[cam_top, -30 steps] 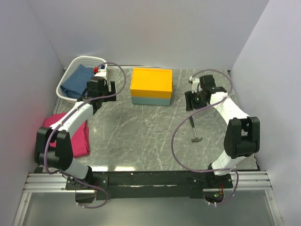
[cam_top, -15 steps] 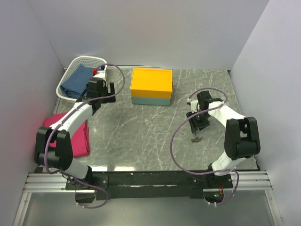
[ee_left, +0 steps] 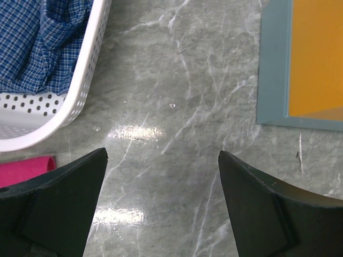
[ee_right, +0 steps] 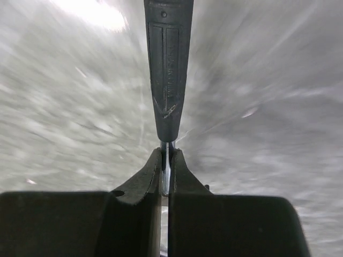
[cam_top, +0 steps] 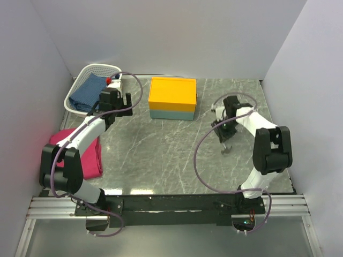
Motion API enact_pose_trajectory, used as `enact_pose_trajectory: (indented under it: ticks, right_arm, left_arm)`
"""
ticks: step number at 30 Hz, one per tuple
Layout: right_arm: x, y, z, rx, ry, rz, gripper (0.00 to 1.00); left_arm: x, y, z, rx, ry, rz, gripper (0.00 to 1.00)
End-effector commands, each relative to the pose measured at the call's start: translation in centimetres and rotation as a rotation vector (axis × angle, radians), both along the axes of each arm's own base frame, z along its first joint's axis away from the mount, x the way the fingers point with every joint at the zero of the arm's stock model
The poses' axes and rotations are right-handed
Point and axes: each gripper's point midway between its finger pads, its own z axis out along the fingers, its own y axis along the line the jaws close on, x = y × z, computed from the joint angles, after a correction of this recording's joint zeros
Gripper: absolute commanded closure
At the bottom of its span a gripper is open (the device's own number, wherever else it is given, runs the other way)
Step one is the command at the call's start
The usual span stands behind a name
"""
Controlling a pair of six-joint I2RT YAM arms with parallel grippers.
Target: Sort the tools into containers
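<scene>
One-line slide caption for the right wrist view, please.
Right claw shut on the metal shank of the small black-handled hammer, against a blurred grey marble tabletop.

Table: grey marble-look slab, smooth and glossy, with glare patches. Basket: white perforated plastic with a slight sheen. In it, blue checked cloth, woven, matt, creased. Pink cloth: matt, soft-looking. Box: smooth matt yellow-orange top, pale blue-grey base just as flat; I can't tell the material. Hammer: black matt handle with moulded grooves, and a bare shiny metal shank pinched in my right gripper. My left gripper: black matt plastic, smooth.
</scene>
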Motion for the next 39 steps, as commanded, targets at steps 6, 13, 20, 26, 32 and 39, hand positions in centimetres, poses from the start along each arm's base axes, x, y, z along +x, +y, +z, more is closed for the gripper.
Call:
enact_pose_trajectory:
  ticks: [6,13,20,26,32,39]
  right_arm:
    - [13.6,4.0,21.0,0.205,-0.661,0.056,1.00]
    - [16.5,11.4,24.9,0.241,-0.786,0.431,1.00]
    - [16.9,17.7,24.9,0.178,-0.845,0.794,1.00]
    - [17.7,19.8,24.9,0.049,-0.897,1.018,1.00]
    - [18.7,21.1,22.7,-0.066,-0.886,1.142,1.00]
    - [21.1,22.1,20.5,-0.105,-0.889,1.113,1.00]
  left_arm:
    - [3.0,-2.1,3.3,-0.072,-0.098,-0.065,0.09]
    - [2.3,-2.5,3.1,-0.088,-0.110,-0.097,0.09]
    - [1.1,-2.1,3.3,-0.065,-0.123,-0.106,0.08]
    - [-0.1,-1.7,2.7,-0.071,-0.121,-0.103,0.08]
    - [-0.9,-1.1,2.3,-0.091,-0.115,-0.095,0.08]
    - [-1.2,0.0,2.0,-0.112,-0.106,-0.061,0.07]
